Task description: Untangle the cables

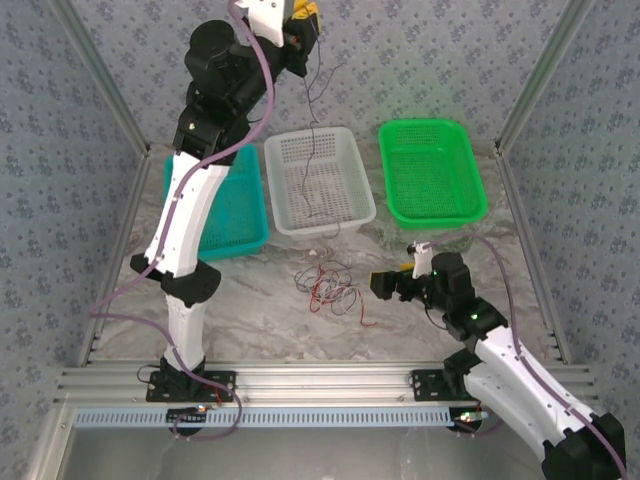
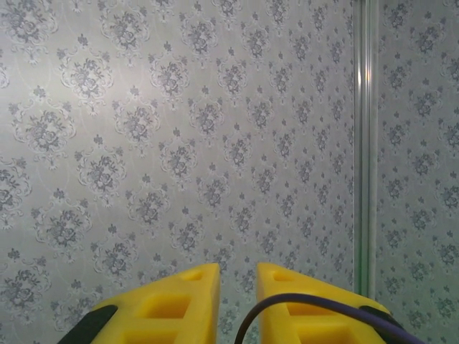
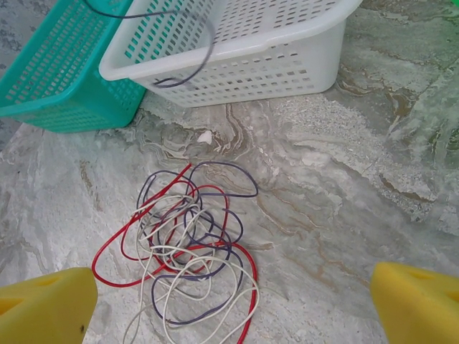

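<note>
Top external view: left jaws, raised high against the back wall, are slightly open at one dark purple cable (image 2: 301, 294), whose free end dangles into the white basket (image 1: 320, 230). Other cables (image 3: 190, 244), red, purple and whitish, lie tangled on the marble worktop (image 1: 250, 310) before that basket, with the right jaws spread wide just beside them

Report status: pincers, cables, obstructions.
Left pincer raised, slightly open at purple cable dangling over white basket. Right pincer open above red, white, purple tangle on table. No obstruction seen.
</note>
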Controlling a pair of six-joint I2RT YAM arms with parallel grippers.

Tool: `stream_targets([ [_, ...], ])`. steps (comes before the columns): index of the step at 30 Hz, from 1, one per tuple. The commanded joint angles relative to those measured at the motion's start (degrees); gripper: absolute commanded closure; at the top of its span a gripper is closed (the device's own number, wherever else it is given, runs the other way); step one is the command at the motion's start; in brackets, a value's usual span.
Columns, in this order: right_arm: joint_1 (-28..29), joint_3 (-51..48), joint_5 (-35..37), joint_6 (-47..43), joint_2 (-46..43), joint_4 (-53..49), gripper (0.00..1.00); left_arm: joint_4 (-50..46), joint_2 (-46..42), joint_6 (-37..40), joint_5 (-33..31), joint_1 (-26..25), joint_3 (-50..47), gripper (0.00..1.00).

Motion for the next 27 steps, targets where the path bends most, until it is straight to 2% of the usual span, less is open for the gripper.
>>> stream_targets([
  [1,-0.26,0.79,0.03,0.96,-0.06,0.65,0.0,3.2,-0.02,0.84,-0.14,0.8,1.39,0.8],
  [6,-0.19,1.53,-0.23,0.63,0.45,-0.55,0.0,4.09,1.05,-2.26,0.13,2.67,1.39,0.8],
  [14,-0.12,1.36,0.11,1.13,0.48,-0.12,0.0,8.66,3.28,-2.03,0.77,2.9,1.39,0.8],
  [22,0.16,2.63,2.63,1.47,1.52,-3.36,0.0,-2.02,8.47,-4.69,1.91,3.79,1.3,0.78],
  [27,0.61,5.4,2.96,0.64,6.96,-7.62,0.04,-6.61,11.69,-6.51,1.91,3.78,1.3,0.79],
])
